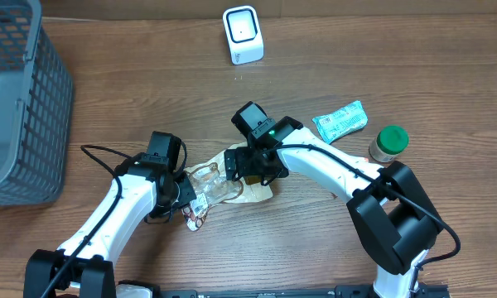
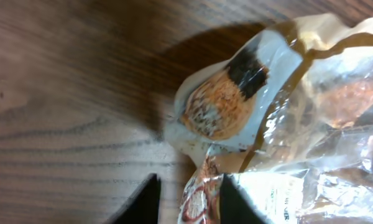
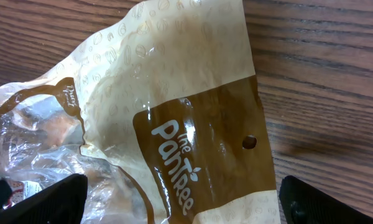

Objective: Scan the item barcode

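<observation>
Where you grip: left gripper (image 2: 188, 186) is slightly open at a corner of the Pantree snack bag (image 3: 174, 106), lying well short of the barcode scanner (image 1: 243, 35).
Right gripper (image 3: 186, 205): jaws wide, empty, above the bag's scanner-side end; take that end.
Barcode: visible on the bag's end by the left gripper.
Carry: stretch the crinkly film flat, then turn the code toward the scanner's face.

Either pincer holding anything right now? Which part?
Left pincer is slightly open over the crinkly clear-and-tan plastic snack bag at its printed corner edge, holding nothing. Right pincer is open over the bag's brown header, gripping nothing.
</observation>
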Tool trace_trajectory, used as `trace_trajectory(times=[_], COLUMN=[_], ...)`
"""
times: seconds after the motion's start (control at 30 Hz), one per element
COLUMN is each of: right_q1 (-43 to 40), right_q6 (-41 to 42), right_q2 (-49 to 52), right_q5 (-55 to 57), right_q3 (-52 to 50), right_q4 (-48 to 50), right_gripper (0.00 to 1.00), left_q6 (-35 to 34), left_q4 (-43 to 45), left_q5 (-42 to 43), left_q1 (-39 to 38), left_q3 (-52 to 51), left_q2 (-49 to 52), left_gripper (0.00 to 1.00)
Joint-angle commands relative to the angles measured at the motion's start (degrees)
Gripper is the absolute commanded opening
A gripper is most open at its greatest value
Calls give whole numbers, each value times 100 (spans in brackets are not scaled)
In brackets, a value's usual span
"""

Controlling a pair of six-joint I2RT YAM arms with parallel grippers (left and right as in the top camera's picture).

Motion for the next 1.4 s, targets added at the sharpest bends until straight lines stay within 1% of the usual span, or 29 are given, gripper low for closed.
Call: trace_trajectory(times=[0.0,0.07,0.1,0.17,0.3,0.37,0.5,0.8,1.0,1.17,1.37], right_q1=[31,31,31,31,31,31,31,31,31,31,31], right_q6=[-2,-2,-2,-2,-2,-2,-2,2,66,203,302], right_q2=[-74,-74,-74,-74,-74,-74,-74,-74,-74,-74,-74], right_q5=[-26,-28,-28,-28,-26,-26,-26,-31,-55,-442,-1650], right_q3=[-35,-35,-35,-35,-35,-35,-35,-35,-92,-496,-1008], right_q4=[24,39,61,66,63,66,66,55,46,525,1360], right_gripper=[100,100,100,100,100,100,100,100,100,100,99], left_q6=[-24,-4,-4,-4,0,83,122,125,122,122,122], left_q4=[-247,-376,-407,-396,-199,-33,186,332,407,459,459], left_q5=[-15,-15,-17,-55,-345,-251,131,83,87,120,131], left_q1=[-11,-11,-13,-13,-13,-13,-46,-129,-129,-129,-129], left_q3=[341,496,564,557,455,433,433,433,433,433,433], left_q2=[-4,-4,-4,-2,4,44,234,1086,1565,1722,1722], left_gripper=[35,43,45,45,52,53,52,52,48,47,48])
